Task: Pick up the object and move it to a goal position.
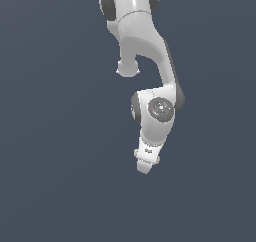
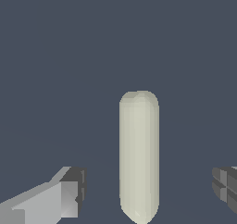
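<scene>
White plastic shells cover the arm (image 1: 150,61), which comes down from the top centre of the exterior view and bends toward the lower middle of the frame, ending in a stubby wrist over a plain slate-grey floor (image 1: 50,186). From this angle the gripper (image 1: 144,167) is seen end-on, so its fingers cannot be made out, and the rod itself does not show here; it is probably hidden beneath the wrist. In the wrist view the cream rod (image 2: 139,156) stands in the lower centre-right of the frame, lying lengthwise away from the camera, its rounded ends clear. One finger (image 2: 69,193) sits in the lower left corner and the other at the lower right edge, both well apart from the rod, so the jaws are spread wide and hold nothing. The rod lies between them but nearer the left-hand finger. To do the grasp well, I would judge that the hand should shift slightly to centre the rod, drop until the pads flank its middle, then squeeze across its narrow width before lifting.
</scene>
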Robot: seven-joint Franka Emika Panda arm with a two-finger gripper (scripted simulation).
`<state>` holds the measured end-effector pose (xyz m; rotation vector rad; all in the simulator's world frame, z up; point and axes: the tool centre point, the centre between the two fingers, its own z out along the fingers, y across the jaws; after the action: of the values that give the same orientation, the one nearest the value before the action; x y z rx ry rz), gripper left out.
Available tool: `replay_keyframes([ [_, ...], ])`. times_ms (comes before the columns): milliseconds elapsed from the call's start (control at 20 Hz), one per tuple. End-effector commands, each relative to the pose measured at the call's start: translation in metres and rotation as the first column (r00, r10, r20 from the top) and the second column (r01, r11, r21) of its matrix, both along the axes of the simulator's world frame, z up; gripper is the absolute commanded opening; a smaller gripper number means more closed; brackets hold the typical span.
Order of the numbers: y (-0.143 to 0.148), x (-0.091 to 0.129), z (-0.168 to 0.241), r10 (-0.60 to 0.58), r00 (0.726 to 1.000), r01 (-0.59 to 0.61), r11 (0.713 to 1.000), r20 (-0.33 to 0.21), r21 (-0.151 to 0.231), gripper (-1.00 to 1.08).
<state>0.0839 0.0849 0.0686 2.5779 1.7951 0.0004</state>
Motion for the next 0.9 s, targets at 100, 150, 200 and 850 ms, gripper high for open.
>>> replay_keyframes([
  [100, 0.000, 0.000, -0.013, 0.001, 1.000, -0.001, 1.000, -0.001, 0.000, 1.00],
  [150, 0.000, -0.001, -0.018, 0.002, 1.000, -0.002, 1.000, -0.001, 0.000, 1.00],
  [200, 0.000, -0.001, -0.024, 0.003, 1.000, -0.003, 1.000, -0.001, 0.000, 1.00],
  [850, 0.000, 0.000, -0.049, 0.005, 1.000, -0.005, 1.000, 0.000, 0.000, -1.00],
])
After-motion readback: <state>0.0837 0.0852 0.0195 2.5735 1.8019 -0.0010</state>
